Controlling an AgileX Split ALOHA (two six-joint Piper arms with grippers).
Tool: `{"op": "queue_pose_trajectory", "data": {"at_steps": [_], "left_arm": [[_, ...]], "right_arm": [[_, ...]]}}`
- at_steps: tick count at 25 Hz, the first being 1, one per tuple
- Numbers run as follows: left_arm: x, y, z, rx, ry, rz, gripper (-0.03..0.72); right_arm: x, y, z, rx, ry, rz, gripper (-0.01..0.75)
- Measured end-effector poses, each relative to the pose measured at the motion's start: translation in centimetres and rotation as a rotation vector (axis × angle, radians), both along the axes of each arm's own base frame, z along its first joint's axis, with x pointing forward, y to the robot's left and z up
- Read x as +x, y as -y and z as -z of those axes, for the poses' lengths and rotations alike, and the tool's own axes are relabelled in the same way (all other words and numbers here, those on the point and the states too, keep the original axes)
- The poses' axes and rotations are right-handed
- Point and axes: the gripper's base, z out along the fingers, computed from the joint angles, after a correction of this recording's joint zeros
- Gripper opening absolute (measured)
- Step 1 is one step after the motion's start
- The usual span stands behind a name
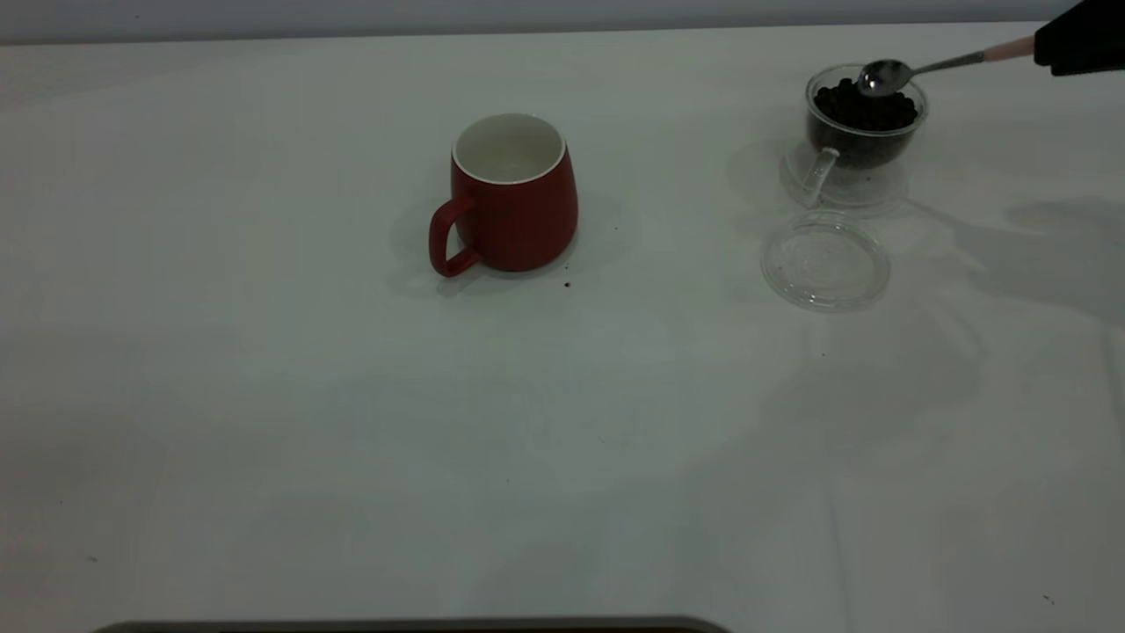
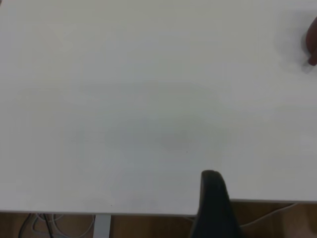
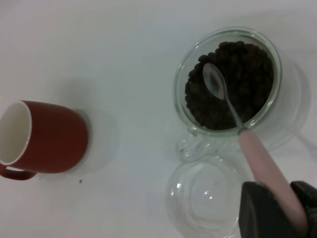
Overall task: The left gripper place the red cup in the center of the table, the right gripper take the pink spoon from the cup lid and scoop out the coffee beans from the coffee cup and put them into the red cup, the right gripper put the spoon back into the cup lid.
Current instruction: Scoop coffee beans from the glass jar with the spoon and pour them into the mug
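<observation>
The red cup [image 1: 514,198] stands upright and empty near the table's middle, handle toward the front left; it also shows in the right wrist view [image 3: 49,136]. The glass coffee cup [image 1: 864,119] holds dark beans at the far right. My right gripper [image 1: 1081,40] is shut on the pink handle of the spoon [image 3: 262,158]. The spoon's metal bowl [image 1: 886,76] is empty and sits just over the beans [image 3: 233,94]. The clear cup lid [image 1: 825,262] lies empty in front of the glass cup. My left gripper [image 2: 214,198] is parked at the table's edge, out of the exterior view.
A small dark speck [image 1: 567,284] lies by the red cup's base. The red cup's side [image 2: 312,42] just shows at the border of the left wrist view. Wide bare tabletop [image 1: 264,396] spreads across the left and front.
</observation>
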Motion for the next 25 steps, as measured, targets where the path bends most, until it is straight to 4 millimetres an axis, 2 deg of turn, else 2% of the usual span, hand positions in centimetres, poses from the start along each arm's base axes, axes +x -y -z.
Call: {"op": "queue_pose_trajectory", "data": {"at_steps": [8, 17, 25], "left_arm": [[0.0, 0.0, 0.0, 0.0, 0.0, 0.0, 0.57], [0.0, 0.0, 0.0, 0.0, 0.0, 0.0, 0.569], [0.0, 0.0, 0.0, 0.001, 0.0, 0.001, 0.569]], "right_arm": [[1.0, 0.5, 1.4, -0.035, 0.008, -0.003, 0.113], [1.1, 0.5, 1.7, -0.032, 0.001, -0.001, 0.113], [0.8, 0.2, 2.9, 0.026, -0.047, -0.006, 0.113]]}}
